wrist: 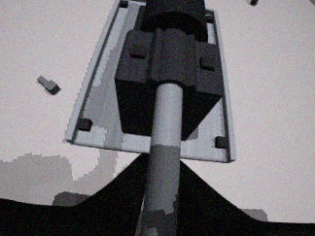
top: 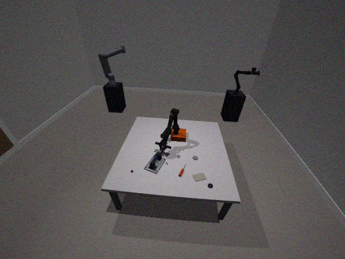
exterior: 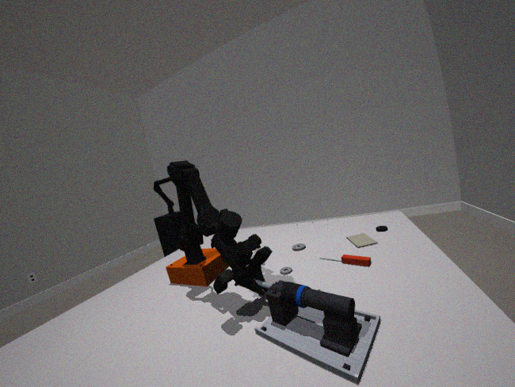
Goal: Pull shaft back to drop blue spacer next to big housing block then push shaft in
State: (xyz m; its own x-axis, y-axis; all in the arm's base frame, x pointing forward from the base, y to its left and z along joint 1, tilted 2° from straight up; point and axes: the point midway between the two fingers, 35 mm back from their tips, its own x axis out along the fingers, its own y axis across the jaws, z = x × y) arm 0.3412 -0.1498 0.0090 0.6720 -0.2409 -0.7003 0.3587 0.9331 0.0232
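Observation:
My gripper is shut on the pale grey shaft, at the end sticking out toward the arm. The shaft enters a dark bearing block just in front of the fingers. The blue spacer is around the shaft line, between this block and a thick dark cylinder. The cylinder rests at the far dark block. Both blocks stand on a grey base plate. The shaft inside the cylinder is hidden.
The arm's orange base stands behind. A red screwdriver, a beige pad, a black ring and two grey rings lie to the side. A small bolt lies beside the plate.

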